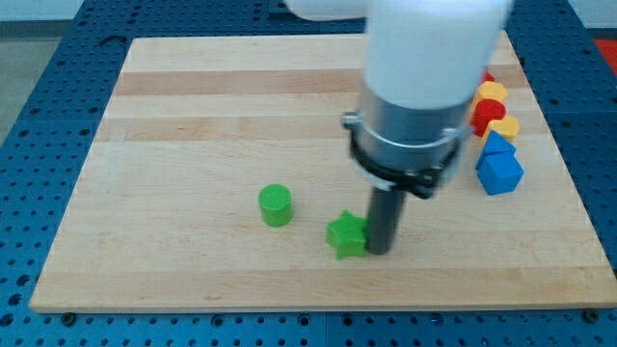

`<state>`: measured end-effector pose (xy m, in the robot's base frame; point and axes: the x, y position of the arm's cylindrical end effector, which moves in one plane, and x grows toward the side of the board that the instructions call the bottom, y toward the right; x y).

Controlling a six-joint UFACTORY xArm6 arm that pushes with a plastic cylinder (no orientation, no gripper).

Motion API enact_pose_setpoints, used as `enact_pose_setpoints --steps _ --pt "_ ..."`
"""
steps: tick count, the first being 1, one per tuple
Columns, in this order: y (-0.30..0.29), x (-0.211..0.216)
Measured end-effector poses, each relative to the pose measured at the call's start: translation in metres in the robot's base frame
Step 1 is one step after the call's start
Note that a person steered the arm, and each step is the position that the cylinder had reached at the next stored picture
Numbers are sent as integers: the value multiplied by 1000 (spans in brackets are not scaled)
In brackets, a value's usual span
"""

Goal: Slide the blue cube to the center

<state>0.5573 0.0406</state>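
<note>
- A green cylinder (276,205) was seen standing left of centre on the wooden tabletop (193,116).
- A green star (347,235) was touched on its right by my tip (378,251); no gripper was fitted.
- The blue cube (498,172) was found near the right edge, below yellow blocks (502,128) and red blocks (487,117).

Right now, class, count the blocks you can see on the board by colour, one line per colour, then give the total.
Green: 2, a green cylinder and a green star.
Blue: 2, a blue cube and a smaller blue block.
Yellow: 2, an upper yellow block and a lower yellow block.
Red: 2, a round red block and a partly hidden red block; more may be hidden behind the arm.
Total: 8 visible.
</note>
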Motion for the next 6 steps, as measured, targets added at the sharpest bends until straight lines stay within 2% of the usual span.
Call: enact_pose_setpoints --steps 1,2,3,5,6 --pt "-41 -12" --pt "-49 -13" --pt "-15 -4" --pt "154 0" --pt "221 -21"
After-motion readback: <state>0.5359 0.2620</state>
